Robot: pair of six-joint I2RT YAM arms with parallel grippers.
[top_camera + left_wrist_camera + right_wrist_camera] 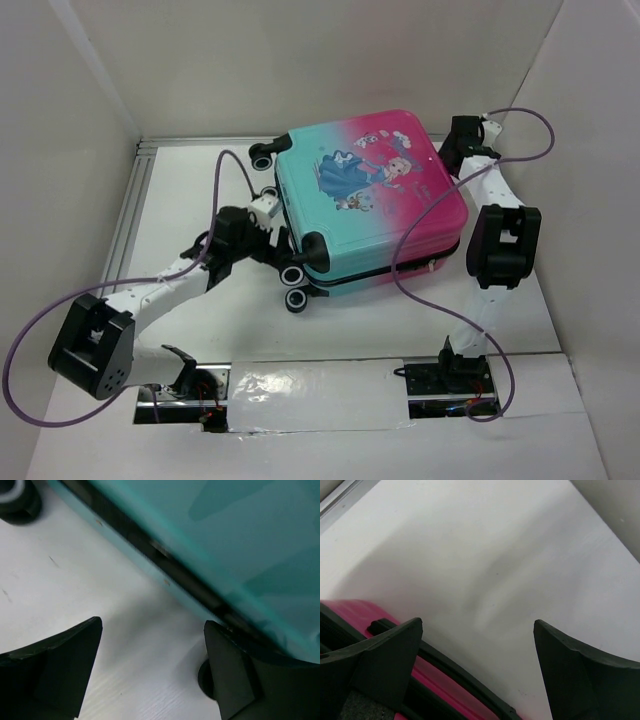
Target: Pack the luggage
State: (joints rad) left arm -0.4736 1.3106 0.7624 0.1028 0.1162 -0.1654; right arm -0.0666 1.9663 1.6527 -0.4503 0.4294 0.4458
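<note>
The luggage (375, 195) lies flat and closed on the white table, teal on its left half, pink on its right, with the princess print facing up and black wheels on the left side. My left gripper (268, 212) is open beside its teal left edge; in the left wrist view (152, 652) the teal shell and dark zipper seam (200, 587) run just past the right finger. My right gripper (462, 140) is open at the pink back right corner; in the right wrist view (477, 650) the magenta edge (440, 680) lies under the left finger.
White walls close in the table on the left, back and right. An aluminium rail (135, 210) runs along the left side. Purple cables loop from both arms, one (405, 250) draped over the luggage's right front. A luggage wheel (15, 497) shows at the left wrist view's top left.
</note>
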